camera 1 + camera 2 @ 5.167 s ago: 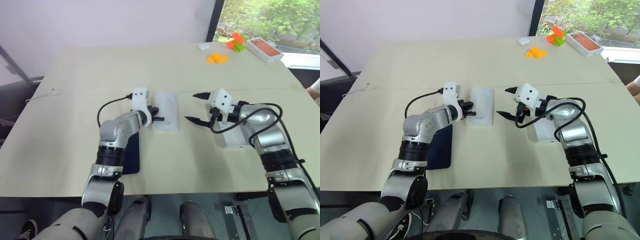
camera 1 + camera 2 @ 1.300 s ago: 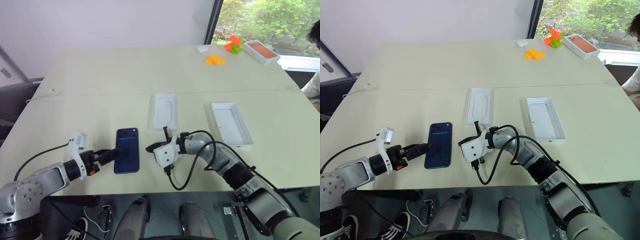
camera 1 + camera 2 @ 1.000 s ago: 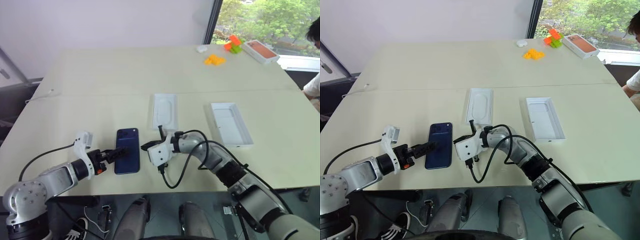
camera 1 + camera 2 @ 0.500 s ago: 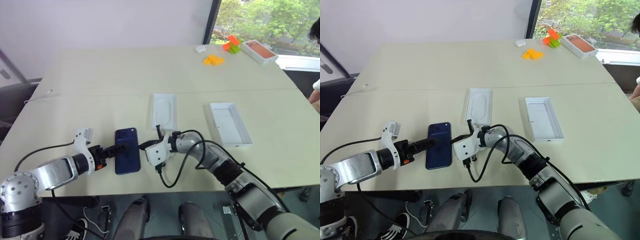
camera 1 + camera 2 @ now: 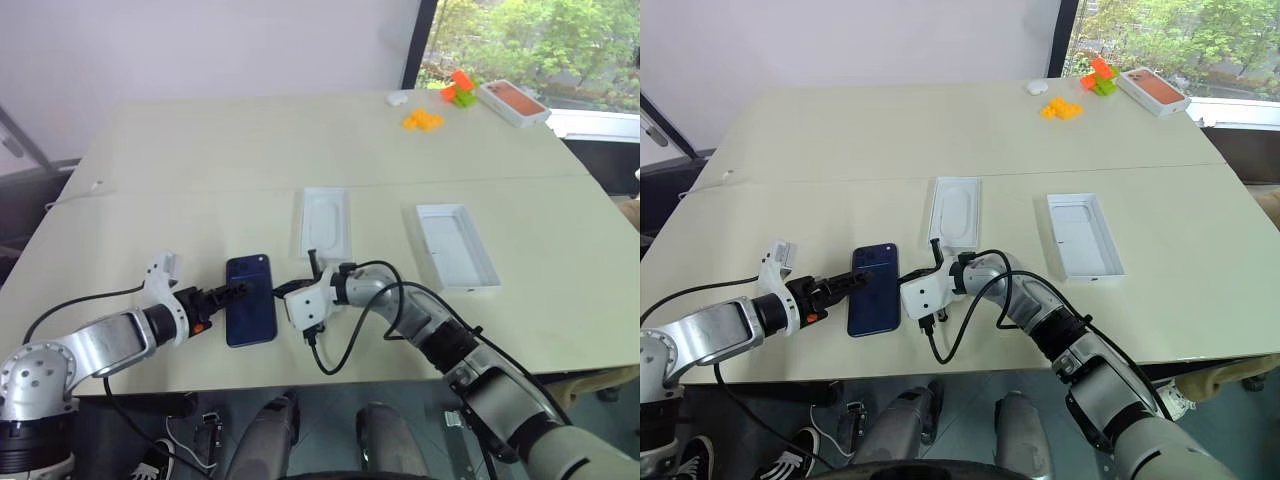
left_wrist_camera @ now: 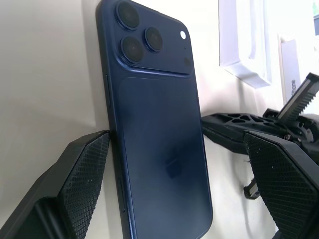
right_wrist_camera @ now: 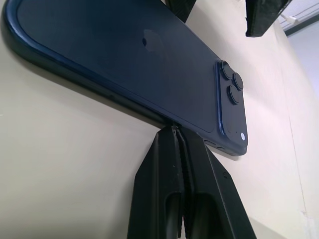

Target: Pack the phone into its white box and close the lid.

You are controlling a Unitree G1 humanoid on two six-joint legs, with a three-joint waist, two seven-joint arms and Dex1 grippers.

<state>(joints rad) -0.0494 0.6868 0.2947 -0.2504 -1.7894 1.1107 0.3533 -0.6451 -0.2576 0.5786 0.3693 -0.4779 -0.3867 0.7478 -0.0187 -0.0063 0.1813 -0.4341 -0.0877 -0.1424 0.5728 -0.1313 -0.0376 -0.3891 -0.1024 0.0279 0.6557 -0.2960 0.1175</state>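
- Phone (image 5: pixel 250 299) flat on tabletop (image 5: pixel 200 170), camera-side up, well apart from white box (image 5: pixel 456 245).
- Left gripper (image 6: pixel 164 164): jaws wide, straddling phone.
- Right gripper (image 7: pixel 174 130): jaws shut, tips at phone's edge.
- Brace, then close squarely across long edges.

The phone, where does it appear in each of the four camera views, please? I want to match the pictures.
Left eye view: the phone lies flat near the table's front edge, left of centre.
Right eye view: same spot, between the two end effectors.
Left wrist view: it runs up the middle, camera cluster at the far end.
Right wrist view: it lies across the upper part, the shut right end effector at its long edge.
Landmark in all but the right wrist view: the white box half beyond the phone.
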